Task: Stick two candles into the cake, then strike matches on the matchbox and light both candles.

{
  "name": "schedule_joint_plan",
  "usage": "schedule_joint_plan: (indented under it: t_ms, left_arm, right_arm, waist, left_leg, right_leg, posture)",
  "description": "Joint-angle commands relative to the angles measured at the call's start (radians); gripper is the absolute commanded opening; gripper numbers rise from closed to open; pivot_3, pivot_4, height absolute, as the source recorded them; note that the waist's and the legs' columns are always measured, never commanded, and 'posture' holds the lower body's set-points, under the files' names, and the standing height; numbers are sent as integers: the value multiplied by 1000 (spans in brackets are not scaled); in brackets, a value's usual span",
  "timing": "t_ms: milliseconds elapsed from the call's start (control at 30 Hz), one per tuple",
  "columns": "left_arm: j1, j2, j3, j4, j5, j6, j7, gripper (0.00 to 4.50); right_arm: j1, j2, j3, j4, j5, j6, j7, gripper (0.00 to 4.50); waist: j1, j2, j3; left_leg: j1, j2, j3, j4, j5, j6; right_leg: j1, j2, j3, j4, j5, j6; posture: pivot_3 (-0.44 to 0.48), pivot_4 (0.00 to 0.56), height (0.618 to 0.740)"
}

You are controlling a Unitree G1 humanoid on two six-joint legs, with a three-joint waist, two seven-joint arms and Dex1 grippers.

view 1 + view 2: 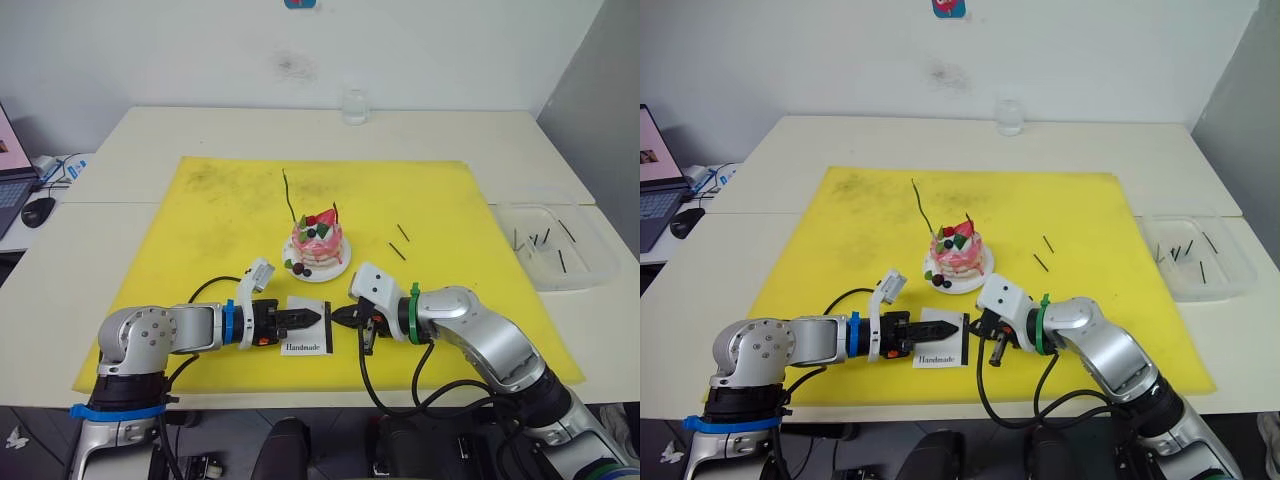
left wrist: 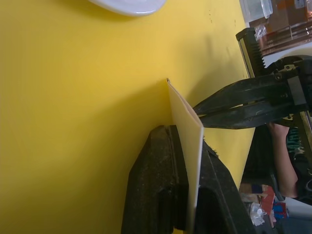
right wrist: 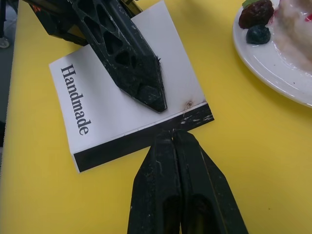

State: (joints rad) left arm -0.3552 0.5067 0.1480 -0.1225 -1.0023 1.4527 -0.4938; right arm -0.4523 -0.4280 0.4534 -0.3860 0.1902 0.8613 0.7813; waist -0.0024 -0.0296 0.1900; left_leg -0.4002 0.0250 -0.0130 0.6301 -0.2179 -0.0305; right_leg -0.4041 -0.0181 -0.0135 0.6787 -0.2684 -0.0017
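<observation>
Black strip of the matchbox (image 3: 141, 141), just in front of the cake (image 1: 317, 245), meets my right gripper (image 3: 174, 138), fingers together on nothing, while my left gripper (image 1: 311, 317) clamps the box, so I should pick up a match next.

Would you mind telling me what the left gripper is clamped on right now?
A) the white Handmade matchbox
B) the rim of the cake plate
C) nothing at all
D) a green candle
A: the left gripper has its jaws closed on the edge of the matchbox, with the right gripper at the box's black strip.
</observation>
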Motion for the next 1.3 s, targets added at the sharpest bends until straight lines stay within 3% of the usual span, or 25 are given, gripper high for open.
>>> schedule_joint_plan:
  t_ms: [33,300,600,700,933,1133,1300]
  left_arm:
    - [16,9,-27,-1,26,0,-11,29]
    - [5,0,39,-68,-27,-18,-41,29]
    - [21,115,135,-202,-169,-42,-168,29]
    - [57,153,129,-227,-169,-76,-218,0]
    - [90,170,108,-252,-189,-132,-270,0]
    - [118,204,64,-261,-142,-194,-320,0]
    - [119,217,38,-254,-127,-223,-327,0]
  right_arm:
    - [-12,-10,-26,-36,14,-10,-4,0]
    - [-13,-48,-127,-110,61,-58,15,0]
    - [49,-160,-379,-290,177,-21,-18,0]
    - [115,-154,-418,-290,162,-86,-55,614]
    - [226,-72,-379,-192,29,-296,-205,3043]
    - [234,13,-360,-21,-36,-417,-279,3043]
    - [162,38,-321,142,-112,-470,-310,3043]
  waist:
    - [0,0,0]
    - [0,0,0]
    - [-1,-1,1]
    - [-2,-1,1]
    - [-3,-1,1]
    - [-3,-1,1]
    - [-5,-1,1]
  left_leg:
    - [0,0,0,0,0,0]
    - [-1,0,0,0,0,0]
    - [-1,1,0,-1,0,0]
    - [-1,1,0,-1,0,0]
    - [-1,1,1,-1,0,0]
    - [-1,1,2,-1,0,0]
    - [-1,2,2,-1,0,0]
  right_leg:
    - [0,0,0,0,0,0]
    - [0,0,0,0,0,0]
    - [-1,1,0,-1,-1,-1]
    - [-1,1,0,0,-1,-1]
    - [-1,1,0,-1,-1,-1]
    - [-1,1,1,0,-1,-1]
    - [-2,1,1,0,-1,-1]
  posture:
    - [0,150,740]
    - [0,150,740]
    - [0,150,740]
    - [0,150,740]
    - [0,150,740]
    - [0,150,740]
    - [0,150,740]
